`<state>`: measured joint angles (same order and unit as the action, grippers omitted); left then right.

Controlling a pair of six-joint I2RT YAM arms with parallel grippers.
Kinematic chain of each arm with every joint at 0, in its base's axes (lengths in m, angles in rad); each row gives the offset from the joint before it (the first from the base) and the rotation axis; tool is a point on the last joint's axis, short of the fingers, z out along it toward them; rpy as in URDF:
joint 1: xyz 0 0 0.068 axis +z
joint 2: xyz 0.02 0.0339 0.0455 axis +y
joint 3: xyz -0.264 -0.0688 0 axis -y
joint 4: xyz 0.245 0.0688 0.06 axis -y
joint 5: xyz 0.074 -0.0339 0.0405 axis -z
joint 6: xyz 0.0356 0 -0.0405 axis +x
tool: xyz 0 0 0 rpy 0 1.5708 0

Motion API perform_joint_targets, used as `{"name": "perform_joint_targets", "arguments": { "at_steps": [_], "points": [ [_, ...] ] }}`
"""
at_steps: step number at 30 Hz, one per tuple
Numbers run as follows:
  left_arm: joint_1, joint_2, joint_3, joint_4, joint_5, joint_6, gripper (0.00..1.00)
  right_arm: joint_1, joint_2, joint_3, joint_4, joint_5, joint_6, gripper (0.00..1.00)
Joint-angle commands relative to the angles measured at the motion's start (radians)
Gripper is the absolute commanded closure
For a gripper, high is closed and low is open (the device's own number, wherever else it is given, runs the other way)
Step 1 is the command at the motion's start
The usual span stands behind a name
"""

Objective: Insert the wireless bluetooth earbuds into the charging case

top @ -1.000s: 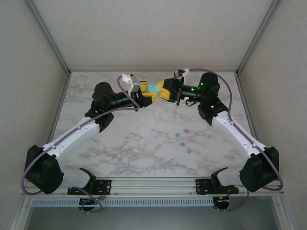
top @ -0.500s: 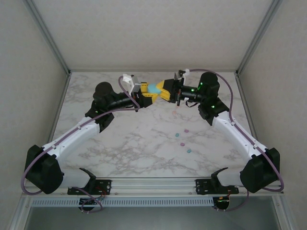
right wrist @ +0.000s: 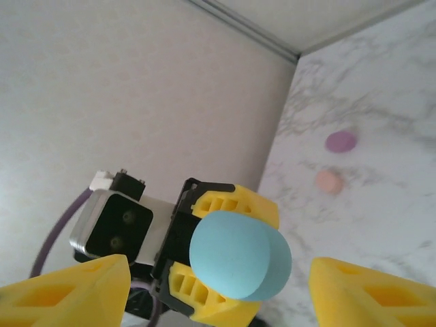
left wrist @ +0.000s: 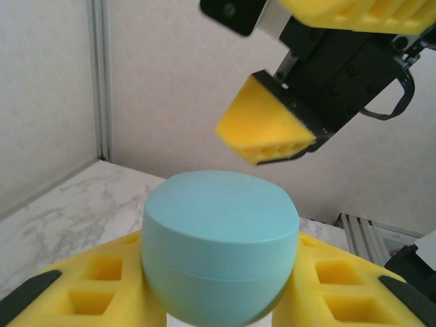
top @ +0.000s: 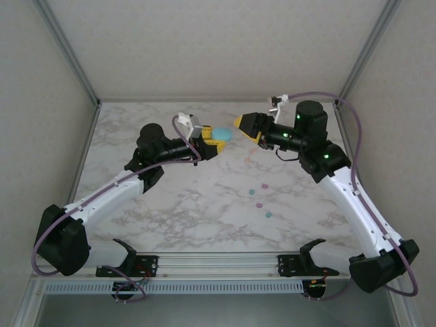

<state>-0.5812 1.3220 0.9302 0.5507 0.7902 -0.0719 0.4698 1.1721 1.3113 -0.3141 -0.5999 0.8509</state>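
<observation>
The charging case point(top: 221, 133) is a round teal shell with its lid down, held above the far middle of the table. My left gripper point(top: 214, 142) is shut on it, and its yellow pads point(left wrist: 102, 286) press both sides of the case point(left wrist: 221, 245). My right gripper point(top: 244, 123) hangs open just right of the case and does not touch it. In the right wrist view the case point(right wrist: 238, 255) sits in front of my right gripper point(right wrist: 219, 272), between its spread fingertips point(right wrist: 75, 289). Several tiny earbuds lie on the marble: peach point(top: 248, 161), teal point(top: 251, 191), pink point(top: 265, 184).
More earbuds lie nearer the front, one magenta point(top: 259, 204) and one teal point(top: 268, 214). In the right wrist view a purple nub point(right wrist: 340, 141) and a peach one point(right wrist: 329, 180) rest near the back wall. Metal frame posts point(top: 87, 88) and white walls bound the table.
My right gripper has opened, let go of the case and drawn back to the right. My left gripper keeps the case and has shifted slightly right and lower.
</observation>
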Motion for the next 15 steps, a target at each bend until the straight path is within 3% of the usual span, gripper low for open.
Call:
{"name": "perform_joint_targets", "arguments": {
  "at_steps": [1, 4, 7, 11, 15],
  "points": [
    [-0.017, -0.020, -0.023, 0.091, -0.023, -0.041, 0.80, 0.003, -0.004, 0.046, -0.153, 0.072, -0.245, 0.30],
    [-0.019, -0.009, -0.031, 0.118, -0.029, -0.058, 0.80, 0.011, 0.017, 0.089, -0.299, 0.107, -0.411, 0.30],
    [-0.023, 0.004, -0.030, 0.142, -0.022, -0.078, 0.80, 0.020, -0.011, 0.028, -0.258, 0.067, -0.524, 0.30],
    [-0.036, 0.012, -0.027, 0.138, -0.012, -0.077, 0.79, 0.031, -0.047, -0.032, -0.168, 0.018, -0.599, 0.29],
    [-0.048, 0.017, -0.018, 0.128, 0.000, -0.071, 0.79, 0.038, 0.002, 0.027, -0.222, 0.016, -0.612, 0.28]
  ]
}}
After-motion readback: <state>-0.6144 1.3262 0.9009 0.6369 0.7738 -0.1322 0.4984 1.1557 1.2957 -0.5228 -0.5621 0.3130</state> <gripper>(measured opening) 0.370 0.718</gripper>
